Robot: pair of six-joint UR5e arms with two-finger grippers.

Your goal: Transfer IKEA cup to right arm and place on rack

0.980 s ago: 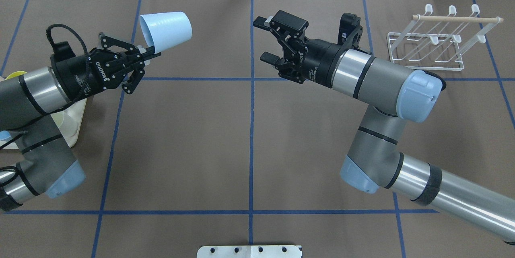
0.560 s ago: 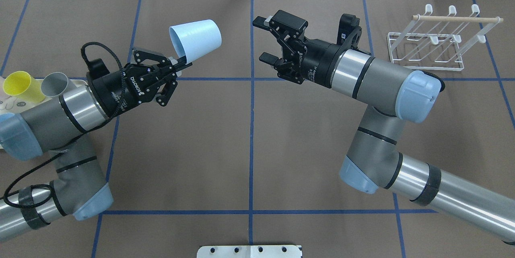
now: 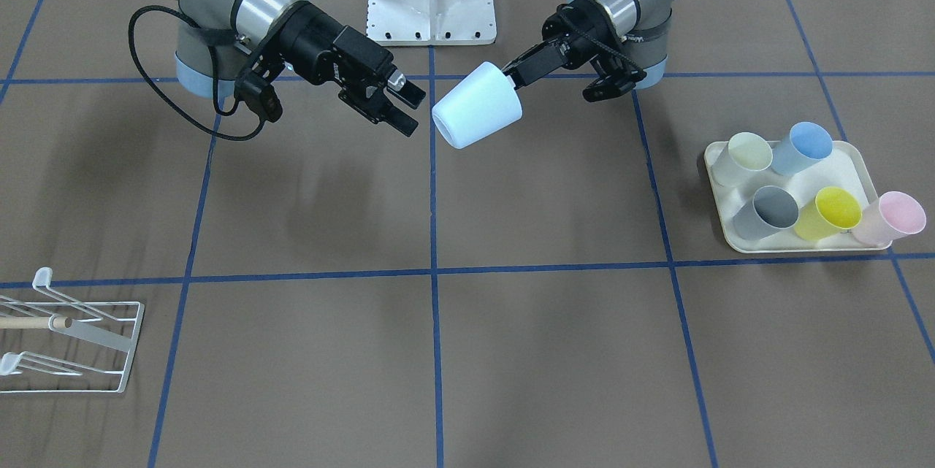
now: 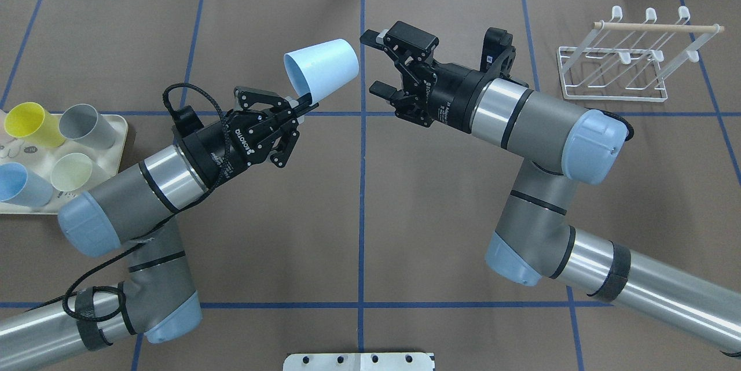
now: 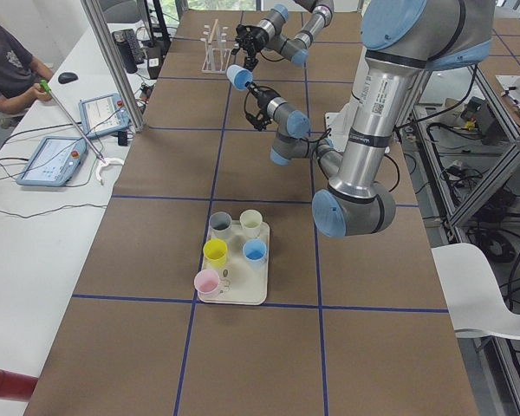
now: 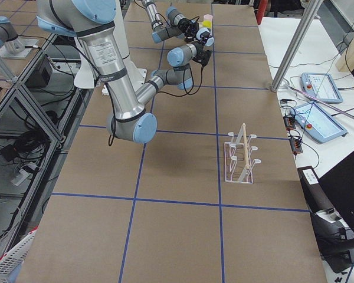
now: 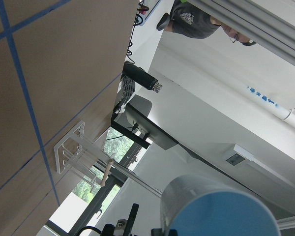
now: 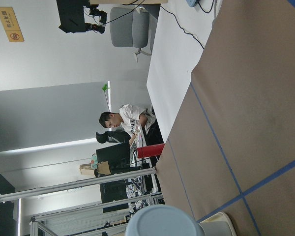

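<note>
Overhead exterior | left pincer (image 4: 305, 106) pinches pale blue cup (image 4: 322, 66) by rim | right pincer (image 4: 375, 63) spread wide | cup likely light, stiff, slippery: grip across base

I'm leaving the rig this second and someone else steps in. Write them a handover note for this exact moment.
The left gripper is shut on the rim of the cup, holding it tipped sideways in the air over mid-table.
The right gripper is open and faces the cup's base, close but not touching.
The rack stands at the table's far right with no cup on it.
Done: cup lifted and presented for the hand-over.
Left: right gripper takes the cup, left gripper lets go, cup goes on the rack.
</note>
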